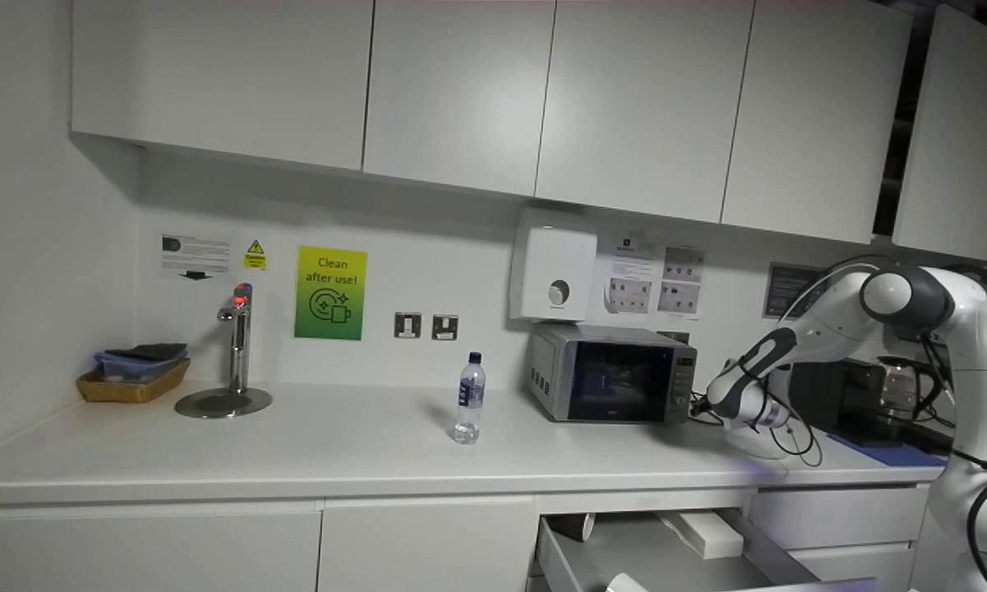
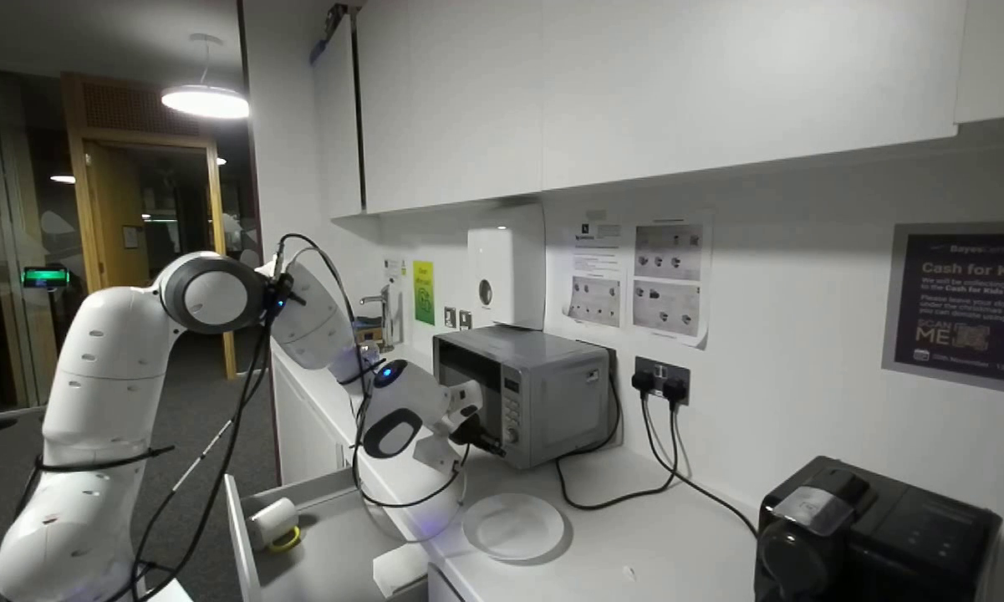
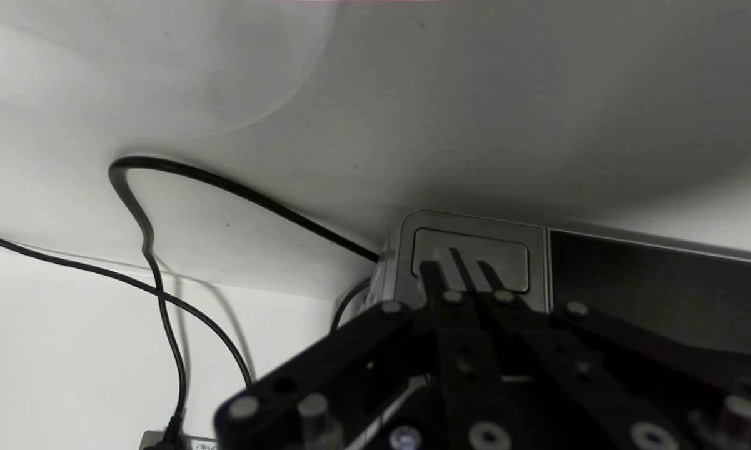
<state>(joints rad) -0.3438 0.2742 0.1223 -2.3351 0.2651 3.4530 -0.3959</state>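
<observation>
My gripper (image 3: 463,270) is shut, its black fingers close together with nothing held between them. In the wrist view the fingertips lie over the wide rectangular button (image 3: 506,253) at the corner of the microwave front, beside the dark door (image 3: 656,294). Whether they touch the button cannot be told. An exterior view has the gripper (image 2: 493,446) close to the lower part of the control panel (image 2: 512,410) of the silver-grey microwave (image 2: 560,393), whose door looks closed. From the opposite direction, the gripper (image 1: 698,405) appears at the right edge of the microwave (image 1: 616,374).
A white plate (image 2: 514,525) lies on the counter near the gripper, with black cables (image 2: 585,504) behind it. Below, an open drawer (image 1: 624,555) holds cups and a white box (image 1: 709,534). A water bottle (image 1: 469,403) stands left of the microwave; a coffee machine (image 2: 878,535) stands nearby.
</observation>
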